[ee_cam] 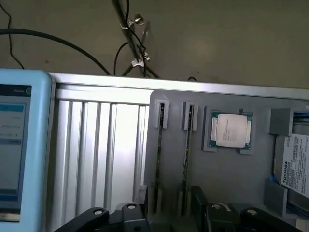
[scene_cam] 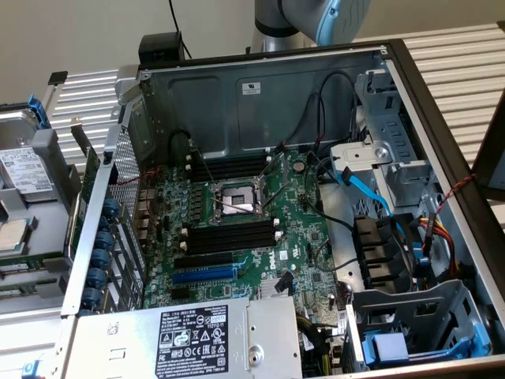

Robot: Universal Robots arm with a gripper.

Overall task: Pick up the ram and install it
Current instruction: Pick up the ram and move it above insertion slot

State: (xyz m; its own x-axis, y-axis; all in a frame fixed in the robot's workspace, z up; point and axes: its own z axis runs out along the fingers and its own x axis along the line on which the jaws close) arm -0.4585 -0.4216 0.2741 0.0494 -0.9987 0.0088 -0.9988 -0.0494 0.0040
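Note:
The ram [ee_cam: 187, 150] is a thin greenish stick standing on edge in a slotted holder of a grey tray [ee_cam: 227, 179]. A similar thin dark strip [ee_cam: 159, 154] stands in the slot beside it. My gripper [ee_cam: 171, 205] hangs above this tray, open, with its black fingers [ee_cam: 143, 198] apart on either side of the two slots and nothing between them. In the exterior view, the open computer case holds the motherboard [scene_cam: 237, 229], whose long black memory slots [scene_cam: 230, 238] are empty. A part of my arm [scene_cam: 316, 20] shows behind the case.
A processor chip [ee_cam: 231, 130] and a hard drive [ee_cam: 294, 166] lie in the same tray. A blue-framed screen [ee_cam: 21, 145] stands beside the ribbed table. In the case are the processor socket [scene_cam: 237, 199], a blue expansion slot [scene_cam: 203, 275], cables and the power supply [scene_cam: 189, 339].

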